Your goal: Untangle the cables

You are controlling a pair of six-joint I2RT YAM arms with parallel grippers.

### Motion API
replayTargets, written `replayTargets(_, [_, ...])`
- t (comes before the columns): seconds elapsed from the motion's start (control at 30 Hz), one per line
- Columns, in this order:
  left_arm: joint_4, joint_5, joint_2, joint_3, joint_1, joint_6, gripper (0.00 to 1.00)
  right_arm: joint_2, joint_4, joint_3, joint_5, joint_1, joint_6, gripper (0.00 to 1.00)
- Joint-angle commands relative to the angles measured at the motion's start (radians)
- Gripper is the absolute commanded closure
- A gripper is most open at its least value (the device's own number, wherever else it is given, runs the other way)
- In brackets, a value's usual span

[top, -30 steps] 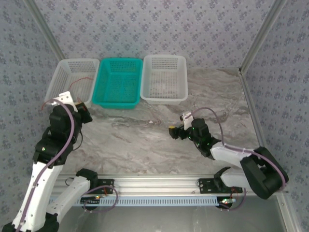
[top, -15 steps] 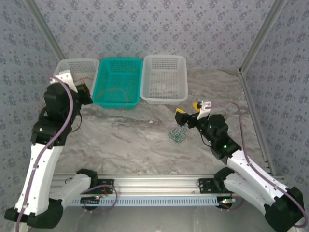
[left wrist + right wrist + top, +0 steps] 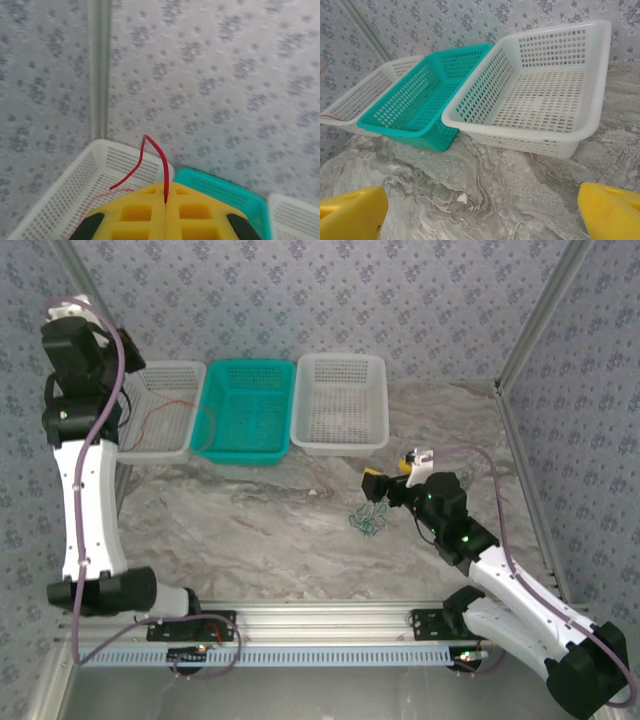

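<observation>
The left gripper (image 3: 165, 192) is raised high over the far left corner of the bench (image 3: 270, 530), its yellow fingers (image 3: 135, 212) pressed together and pinching the red cable (image 3: 152, 150). In the left wrist view the cable rises from the seam between the fingers, arches over, and drops towards the left white basket (image 3: 102, 162). In the top view the rest of its thin red line lies looped inside that basket, which sits at the left end of a row of three along the far edge of the bench. The teal basket (image 3: 245, 410) stands in the middle of the row and the right white basket (image 3: 340, 400) at its other end, the three standing side by side. The right gripper (image 3: 389, 472) is well above the bench, right of centre and on the near side of the right white basket. Its yellow fingertips (image 3: 351, 215) are spread wide with nothing between them. A small tangle of dark green cable (image 3: 368, 522) lies on the bench just to the near side of this gripper. In the right wrist view a thin pale cable (image 3: 517, 227) curls on the marbled surface between the open fingertips, and both the teal basket and the right white basket look empty.
</observation>
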Motion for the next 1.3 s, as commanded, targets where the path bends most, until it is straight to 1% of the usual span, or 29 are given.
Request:
replayTargets(0.0, [0.056, 0.055, 0.075, 0.078, 0.076, -0.053, 1.00, 0.005, -0.059, 0.091, -0.015, -0.008, -0.040, 0.00])
replayTargets(0.1, [0.107, 0.068, 0.174, 0.118, 0.118, -0.098, 1.00, -0.006, -0.108, 0.130, -0.018, -0.009, -0.065, 0.00])
replayTargets(0.2, [0.092, 0.054, 0.310, 0.230, 0.142, -0.113, 1.00, -0.035, -0.140, 0.140, -0.011, -0.009, -0.079, 0.00])
replayTargets(0.3, [-0.018, 0.093, 0.488, 0.429, 0.152, -0.122, 1.00, -0.065, -0.138, 0.121, 0.005, -0.011, -0.076, 0.00])
replayTargets(0.37, [-0.149, 0.156, 0.636, 0.600, 0.153, -0.124, 1.00, -0.077, -0.117, 0.100, 0.010, -0.013, -0.073, 0.00])
replayTargets(0.47, [-0.333, 0.205, 0.826, 0.841, 0.151, -0.138, 1.00, -0.073, -0.089, 0.082, 0.012, -0.016, -0.059, 0.00])
replayTargets(0.5, [-0.365, 0.216, 0.866, 0.880, 0.150, -0.144, 1.00, -0.066, -0.083, 0.080, 0.012, -0.017, -0.053, 0.00])
replayTargets(0.53, [-0.375, 0.227, 0.885, 0.876, 0.147, -0.145, 0.95, -0.061, -0.081, 0.080, 0.009, -0.017, -0.048, 0.00])
replayTargets(0.6, [-0.381, 0.215, 0.890, 0.834, 0.140, -0.139, 0.83, -0.050, -0.083, 0.087, -0.002, -0.019, -0.042, 0.00])
replayTargets(0.63, [-0.386, 0.204, 0.888, 0.816, 0.135, -0.133, 0.73, -0.048, -0.085, 0.089, -0.006, -0.018, -0.040, 0.00])
replayTargets(0.77, [-0.400, 0.149, 0.856, 0.779, 0.132, -0.122, 0.06, -0.053, -0.099, 0.092, -0.013, -0.018, -0.038, 0.00])
replayTargets(0.8, [-0.403, 0.134, 0.847, 0.777, 0.132, -0.116, 0.01, -0.055, -0.101, 0.093, -0.014, -0.018, -0.038, 0.00])
replayTargets(0.9, [-0.415, 0.103, 0.805, 0.766, 0.132, -0.096, 0.00, -0.065, -0.104, 0.091, -0.015, -0.019, -0.036, 0.00])
replayTargets(1.0, [-0.399, 0.113, 0.734, 0.715, 0.130, -0.094, 0.01, -0.071, -0.102, 0.086, -0.021, -0.018, -0.029, 0.00])
replayTargets(1.03, [-0.379, 0.124, 0.696, 0.674, 0.126, -0.094, 0.01, -0.071, -0.101, 0.085, -0.022, -0.018, -0.026, 0.00])
replayTargets(1.13, [-0.280, 0.168, 0.542, 0.509, 0.111, -0.112, 0.01, -0.070, -0.107, 0.082, -0.012, -0.018, -0.015, 0.00])
replayTargets(1.2, [-0.190, 0.206, 0.420, 0.366, 0.098, -0.138, 0.01, -0.068, -0.118, 0.081, 0.002, -0.018, -0.005, 0.00])
replayTargets(1.27, [-0.063, 0.253, 0.284, 0.184, 0.075, -0.179, 0.01, -0.067, -0.148, 0.086, 0.035, -0.020, 0.008, 0.00])
